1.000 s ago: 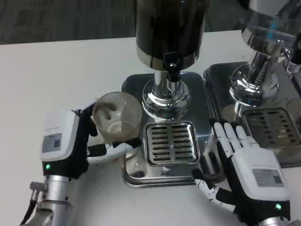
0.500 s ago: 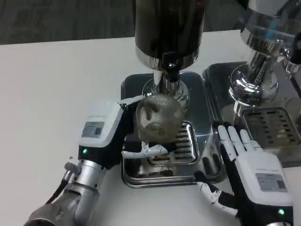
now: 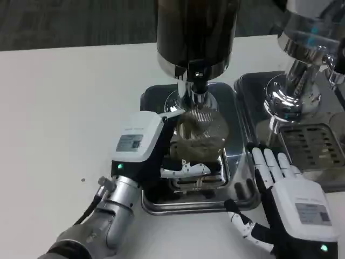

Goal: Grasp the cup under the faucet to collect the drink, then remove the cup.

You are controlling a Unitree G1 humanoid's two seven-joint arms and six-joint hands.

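A clear glass cup (image 3: 200, 132) sits in my left hand (image 3: 156, 151), held over the drip grille (image 3: 200, 181) just below the black faucet (image 3: 197, 78) of the dark drink dispenser (image 3: 197, 32). The fingers wrap the cup's lower part from the left. My right hand (image 3: 294, 202) rests open on the table at the tray's right edge, fingers spread and holding nothing.
The steel drip tray (image 3: 156, 202) stands under the dispenser. A second chrome dispenser (image 3: 302, 65) with its own tray and grille (image 3: 318, 145) stands at the right. White table stretches to the left.
My left hand has carried the cup rightward from beside the tray to under the faucet. My right hand has stayed where it was.
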